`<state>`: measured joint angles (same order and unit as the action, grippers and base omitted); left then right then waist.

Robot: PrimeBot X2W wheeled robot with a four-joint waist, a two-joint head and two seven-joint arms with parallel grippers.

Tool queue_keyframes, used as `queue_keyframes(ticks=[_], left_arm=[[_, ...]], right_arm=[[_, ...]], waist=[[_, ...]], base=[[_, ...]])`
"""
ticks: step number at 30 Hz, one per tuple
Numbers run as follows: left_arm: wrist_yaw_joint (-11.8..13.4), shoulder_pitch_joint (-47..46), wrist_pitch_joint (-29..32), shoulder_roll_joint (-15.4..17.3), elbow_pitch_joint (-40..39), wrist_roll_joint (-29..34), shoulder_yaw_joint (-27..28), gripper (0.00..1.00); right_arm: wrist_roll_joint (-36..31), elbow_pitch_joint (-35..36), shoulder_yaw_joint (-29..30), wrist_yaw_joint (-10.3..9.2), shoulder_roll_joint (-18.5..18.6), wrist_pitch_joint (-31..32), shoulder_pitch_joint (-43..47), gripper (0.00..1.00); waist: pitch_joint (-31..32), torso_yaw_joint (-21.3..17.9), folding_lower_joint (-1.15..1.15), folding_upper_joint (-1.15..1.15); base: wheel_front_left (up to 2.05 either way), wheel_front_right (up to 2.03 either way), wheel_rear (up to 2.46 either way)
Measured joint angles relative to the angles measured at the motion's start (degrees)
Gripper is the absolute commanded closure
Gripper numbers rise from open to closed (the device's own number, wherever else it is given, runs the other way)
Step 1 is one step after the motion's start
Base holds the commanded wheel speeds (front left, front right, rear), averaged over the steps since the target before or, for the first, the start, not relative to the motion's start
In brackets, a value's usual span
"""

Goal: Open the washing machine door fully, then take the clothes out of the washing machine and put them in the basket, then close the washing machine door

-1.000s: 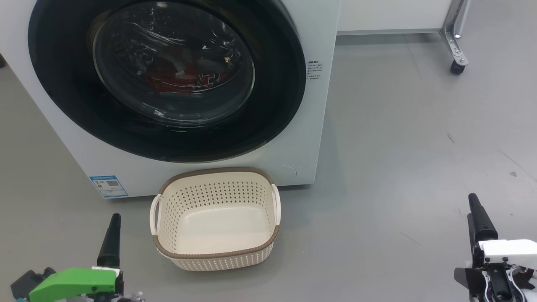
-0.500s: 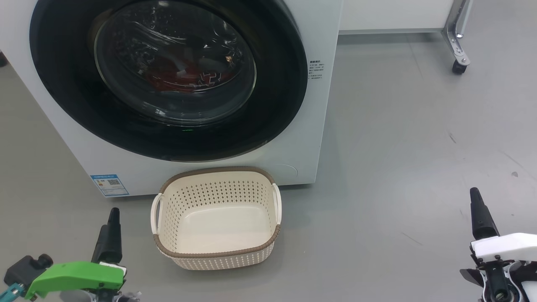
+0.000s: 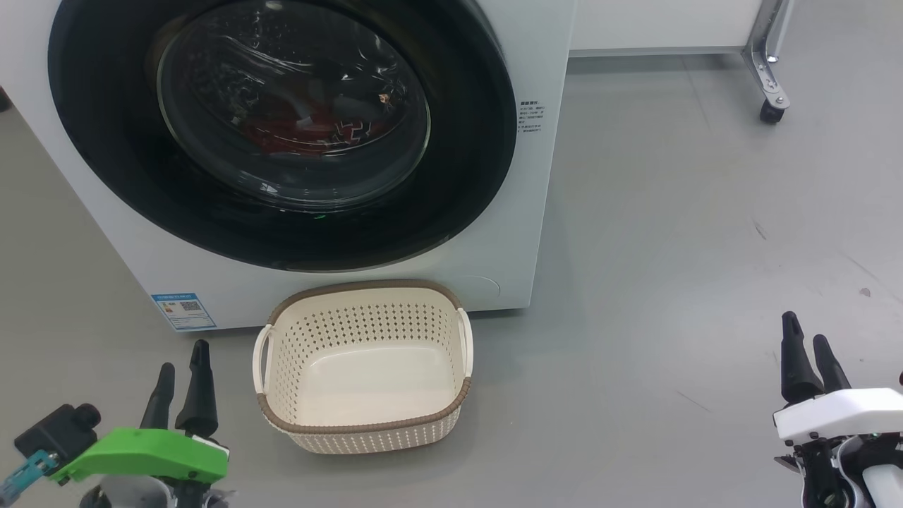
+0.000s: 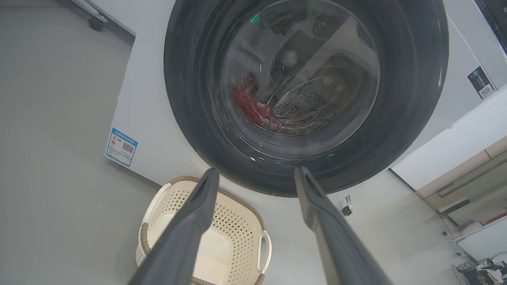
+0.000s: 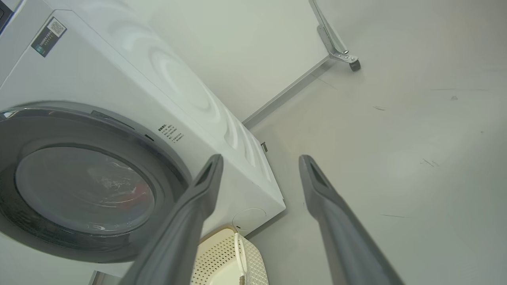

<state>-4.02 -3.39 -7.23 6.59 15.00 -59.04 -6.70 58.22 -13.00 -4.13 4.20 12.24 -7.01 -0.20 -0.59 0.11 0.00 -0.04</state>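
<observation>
The left gripper (image 3: pixel 183 358) has two long, tapered dark fingers (image 3: pixel 200 398) mounted on a bright green housing (image 3: pixel 148 455). A black block (image 3: pixel 60 434) with a teal connector (image 3: pixel 25 471) sits beside the housing. The right gripper (image 3: pixel 804 330) has matching fingers on a white housing (image 3: pixel 836 413).

Left hand (image 3: pixel 183 356), right hand (image 3: pixel 804 329), both spread

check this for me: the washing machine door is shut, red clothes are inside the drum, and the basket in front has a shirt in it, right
Not quite: the basket is empty, as the head view shows. The washing machine door is shut and the red clothes lie behind its glass.
</observation>
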Motion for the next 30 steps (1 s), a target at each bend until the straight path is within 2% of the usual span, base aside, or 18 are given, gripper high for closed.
queue_keyframes(ticks=[6,10,30], left_arm=[[1.3,-0.4,-1.1,0.7,-0.6,7.3,-1.3,0.0],[2.0,-0.5,-1.9,1.1,-0.8,12.1,-2.4,0.0],[5.7,-0.4,-5.5,1.3,-1.0,30.3,-6.1,0.0]], right_arm=[[-4.5,0.1,-1.8,-0.43,0.2,-1.2,0.0,0.0],[-9.2,0.1,-3.1,-1.4,1.3,-2.0,0.0,0.0],[-26.7,0.1,-8.5,-4.38,3.3,-5.5,0.0,0.0]], waist=[[0.0,-0.1,0.0,0.0],[0.0,-0.1,0.0,0.0],[0.0,-0.2,0.0,0.0]], base=[[0.0,0.0,0.0],[0.0,0.0,0.0],[0.0,0.0,0.0]])
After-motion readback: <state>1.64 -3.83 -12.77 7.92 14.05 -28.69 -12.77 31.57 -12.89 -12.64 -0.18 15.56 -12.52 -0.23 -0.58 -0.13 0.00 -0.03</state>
